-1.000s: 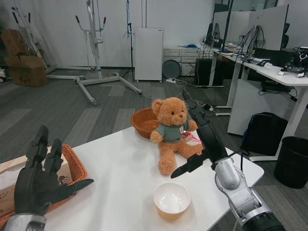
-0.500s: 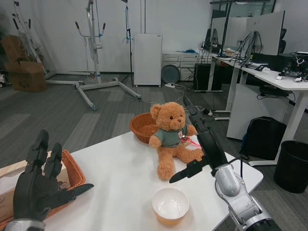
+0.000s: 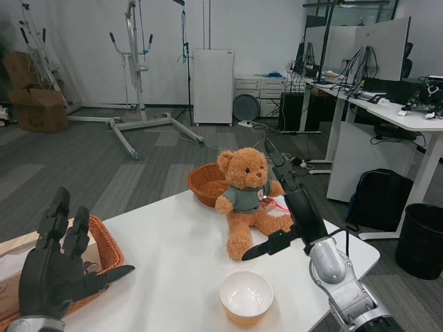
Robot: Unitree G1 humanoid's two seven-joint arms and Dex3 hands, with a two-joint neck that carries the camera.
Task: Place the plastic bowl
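Table white, bowl near front edge, teddy bear behind; office desks beyond. Left hand, right hand fingers spread, empty.

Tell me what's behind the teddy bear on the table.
A round wicker basket sits behind the teddy bear at the table's far edge. The bear covers its right side, and its inside is partly visible.

On the white table you see a brown teddy bear sitting upright, with a round wicker basket just behind it. Another wicker basket stands at the table's left edge.
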